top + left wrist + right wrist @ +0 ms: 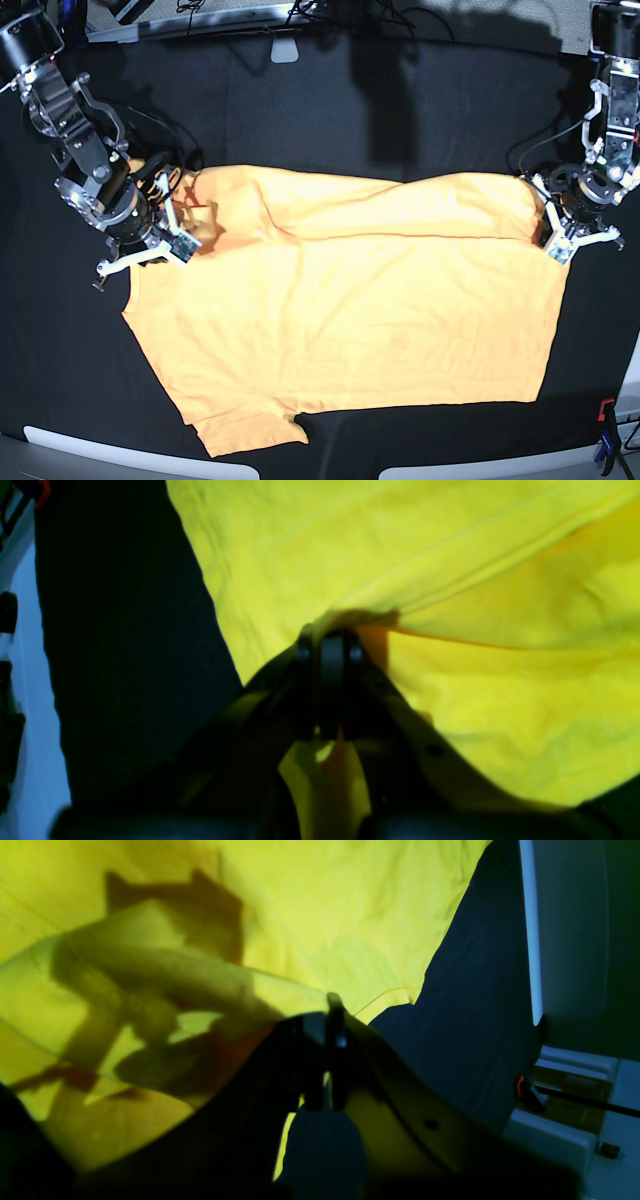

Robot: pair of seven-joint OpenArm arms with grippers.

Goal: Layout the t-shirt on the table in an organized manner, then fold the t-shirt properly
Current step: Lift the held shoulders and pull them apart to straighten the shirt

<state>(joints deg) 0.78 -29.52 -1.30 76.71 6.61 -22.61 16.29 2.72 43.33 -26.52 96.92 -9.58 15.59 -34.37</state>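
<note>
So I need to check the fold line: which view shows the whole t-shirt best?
The base view: the whole t-shirt is in view, partly folded over along its back edge. Both wrist views show only cloth near each end effector.

arms: black and silver segmented links, dark cables looped alongside
left gripper [572, 232]: white claw-shaped fingers
right gripper [150, 250]: white fingers, black pads

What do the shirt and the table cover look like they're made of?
The shirt looks like soft knit cotton or a similar matte fabric: it drapes, creases into gentle folds and shows a stitched hem. The table looks covered in matte black woven cloth: it gives no shine and shows a faint grainy texture in the wrist views. The exact fibre of either cannot be told.
</note>
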